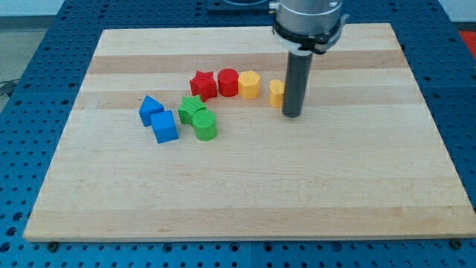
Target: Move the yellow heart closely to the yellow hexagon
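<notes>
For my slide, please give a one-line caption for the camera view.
My tip rests at the right side of the yellow heart, with the yellow hexagon a short gap to the heart's left.

Obstacles, upper centre of the frame: red star, red cylinder and yellow hexagon in a touching row; a narrow gap, then the yellow heart, seemingly touching my tip. Centre left: green star, green cylinder, two blue blocks. Free: board's lower half and right side.
</notes>
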Available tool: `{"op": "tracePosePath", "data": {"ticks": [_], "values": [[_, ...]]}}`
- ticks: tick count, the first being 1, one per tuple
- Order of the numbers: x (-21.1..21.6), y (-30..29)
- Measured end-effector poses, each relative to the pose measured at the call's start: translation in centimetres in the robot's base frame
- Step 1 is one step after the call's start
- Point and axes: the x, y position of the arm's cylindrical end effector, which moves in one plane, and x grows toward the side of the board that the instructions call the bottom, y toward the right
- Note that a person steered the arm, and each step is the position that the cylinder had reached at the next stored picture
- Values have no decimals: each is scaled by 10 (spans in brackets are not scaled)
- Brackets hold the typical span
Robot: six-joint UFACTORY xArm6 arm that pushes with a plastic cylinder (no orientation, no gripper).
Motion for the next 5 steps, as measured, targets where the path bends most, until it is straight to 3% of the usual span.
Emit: {"op": "tracePosePath", "data": {"ticks": [2,3,5], "values": [[-3,-18],[8,25],[-9,25]]}}
